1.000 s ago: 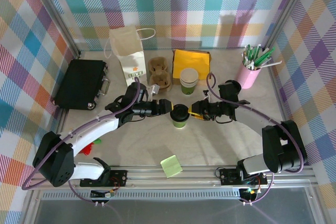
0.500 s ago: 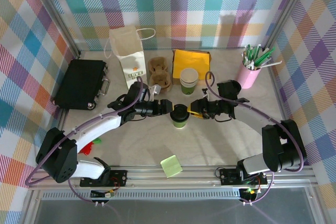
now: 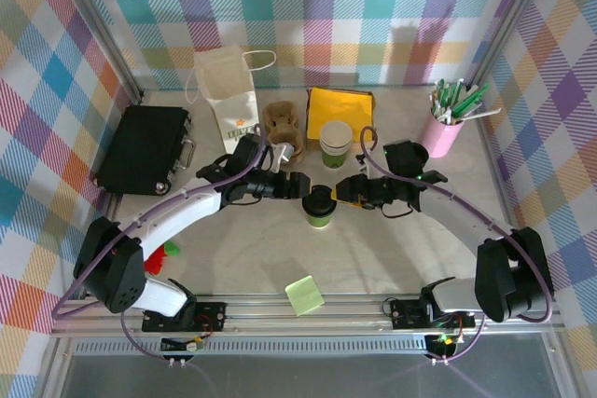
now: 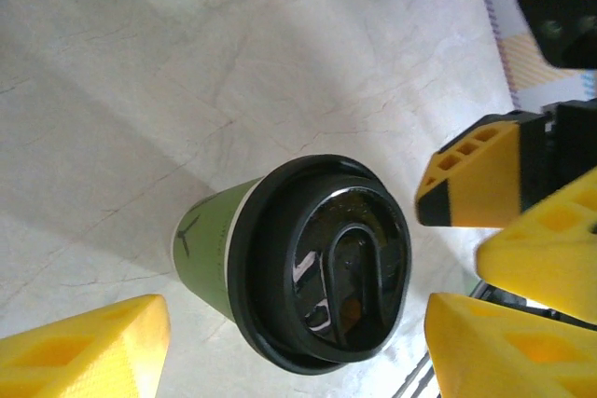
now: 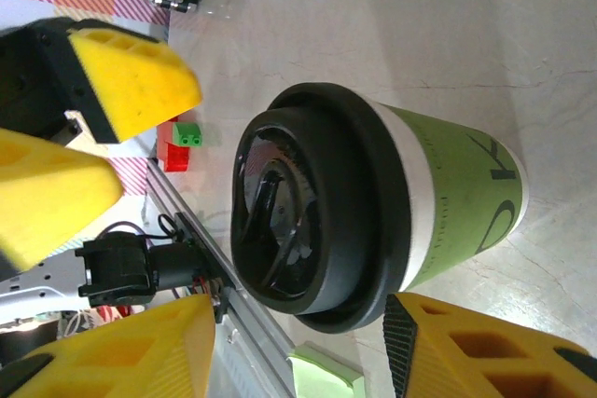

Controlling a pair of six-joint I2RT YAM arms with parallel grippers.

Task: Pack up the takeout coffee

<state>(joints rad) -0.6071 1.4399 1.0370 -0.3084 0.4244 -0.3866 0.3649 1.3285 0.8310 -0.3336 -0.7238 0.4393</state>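
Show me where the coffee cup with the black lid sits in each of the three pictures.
Top external: lidded cup mid-table, between the yellow fingers.
Left wrist: lower centre, seen from above.
Right wrist: centre, appearing sideways.
Shared landmark: those yellow fingers flanking it.
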